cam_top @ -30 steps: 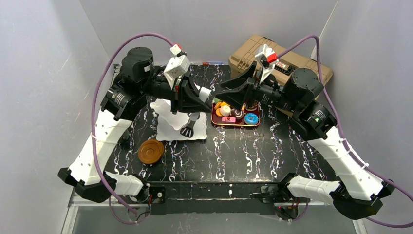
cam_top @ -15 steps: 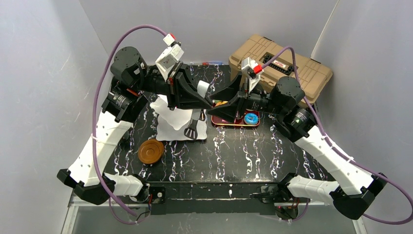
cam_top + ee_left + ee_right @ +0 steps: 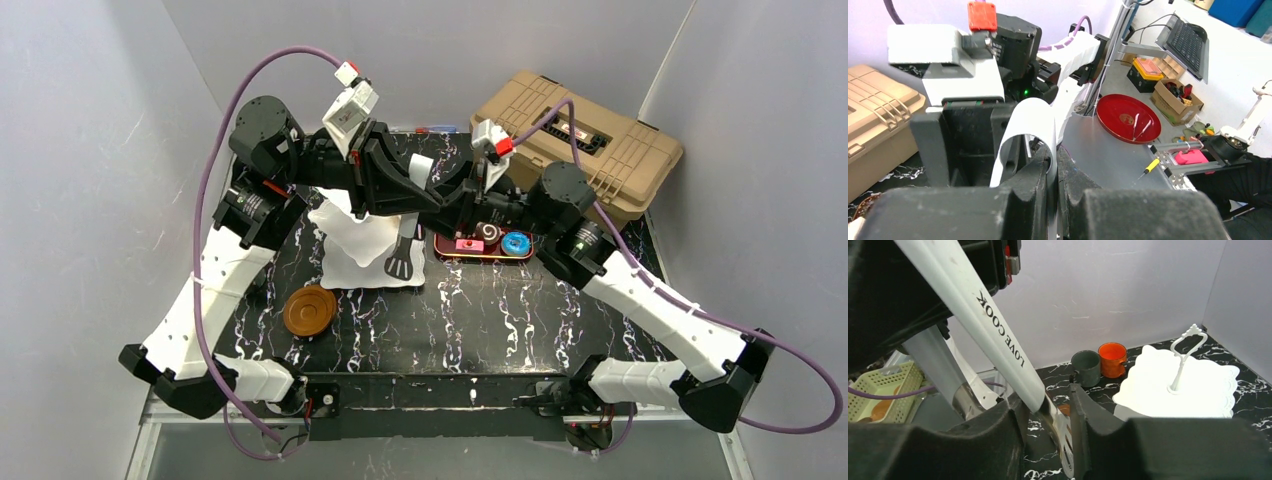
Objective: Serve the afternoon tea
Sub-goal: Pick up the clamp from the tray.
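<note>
My left gripper (image 3: 418,197) (image 3: 1055,167) is shut on the looped white handle of the metal tongs (image 3: 402,258) (image 3: 1030,117) and holds them in the air over the white tiered stand (image 3: 355,245) (image 3: 1188,387). My right gripper (image 3: 438,212) (image 3: 1045,415) is open, its jaws on either side of one tongs arm (image 3: 998,335) marked LOVE COOK. Toy pastries, among them a blue donut (image 3: 516,241), lie in a red tray (image 3: 470,256). An orange cup (image 3: 1112,359) and a dark cup (image 3: 1086,368) stand beside the stand. A brown saucer (image 3: 309,310) sits front left.
A tan toolbox (image 3: 585,140) stands at the back right, behind the right arm. Grey walls close in the left, back and right sides. The two arms cross closely above the table's back middle.
My right gripper has swung left from over the red tray to the tongs and now straddles one arm. The left gripper has lifted and tilted the tongs slightly toward it.
</note>
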You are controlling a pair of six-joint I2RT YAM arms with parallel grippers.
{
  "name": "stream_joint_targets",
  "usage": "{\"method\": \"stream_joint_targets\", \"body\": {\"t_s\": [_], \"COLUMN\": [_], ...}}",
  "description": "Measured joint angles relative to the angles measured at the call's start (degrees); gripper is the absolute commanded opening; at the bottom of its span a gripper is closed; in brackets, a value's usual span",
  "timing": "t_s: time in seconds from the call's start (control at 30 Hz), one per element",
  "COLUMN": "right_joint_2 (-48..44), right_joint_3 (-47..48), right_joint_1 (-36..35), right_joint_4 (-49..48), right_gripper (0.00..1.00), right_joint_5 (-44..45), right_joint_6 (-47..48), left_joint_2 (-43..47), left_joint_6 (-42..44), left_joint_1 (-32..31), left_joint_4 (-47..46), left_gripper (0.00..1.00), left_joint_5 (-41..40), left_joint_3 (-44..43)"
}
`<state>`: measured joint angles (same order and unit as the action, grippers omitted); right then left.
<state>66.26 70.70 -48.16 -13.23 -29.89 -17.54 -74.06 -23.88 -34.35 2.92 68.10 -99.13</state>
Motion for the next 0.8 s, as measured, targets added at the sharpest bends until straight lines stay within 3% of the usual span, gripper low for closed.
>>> {"method": "stream_joint_targets", "body": {"t_s": [0.1, 0.13, 0.17, 0.2, 0.23, 0.3, 0.53, 0.7, 0.8], "right_joint_2": [0.8, 0.7, 0.6, 0.4, 0.1, -0.7, -5.3, -8.2, -8.6], "right_joint_3": [0.0, 0.0, 0.0, -0.1, -0.5, -1.3, -3.1, -6.4, -8.6], "right_joint_1": [-1.3, -1.7, -2.1, -2.5, -2.6, -2.4, -1.7, -1.7, -1.7], "right_joint_4": [0.4, 0.6, 0.7, 1.0, 1.3, 1.1, -1.8, -9.1, -13.0], "right_gripper": [0.01, 0.01, 0.01, 0.01, 0.01, 0.01, 0.01, 0.01, 0.01], "right_joint_5": [1.9, 2.2, 2.7, 3.3, 4.5, 8.0, 14.0, 16.5, 17.5], "right_joint_6": [1.8, 3.2, 4.6, 5.8, 6.2, 5.9, 5.7, 3.7, 2.0], "left_joint_2": [-0.3, -0.5, -0.7, -0.8, -0.9, -0.6, 3.9, 7.5, 8.8], "left_joint_6": [-0.3, -0.6, -1.0, -1.3, -0.7, 0.3, 6.0, 9.1, 9.8], "left_joint_1": [0.0, 0.1, 0.3, 0.5, 0.5, 0.1, -0.3, -0.3, -0.3], "left_joint_4": [-0.3, -0.6, -0.8, -0.8, -0.7, 1.2, 8.7, 12.9, 14.1], "left_gripper": [0.00, 0.09, 0.44, 0.70, 0.84, 0.97, 0.95, 0.75, 0.55], "left_joint_5": [-0.5, -2.4, -3.6, -4.5, -4.7, -4.2, -6.1, -6.8, -6.9], "left_joint_3": [0.0, 0.0, 0.0, 0.0, 0.0, 0.0, 6.1, 11.0, 12.4]}}
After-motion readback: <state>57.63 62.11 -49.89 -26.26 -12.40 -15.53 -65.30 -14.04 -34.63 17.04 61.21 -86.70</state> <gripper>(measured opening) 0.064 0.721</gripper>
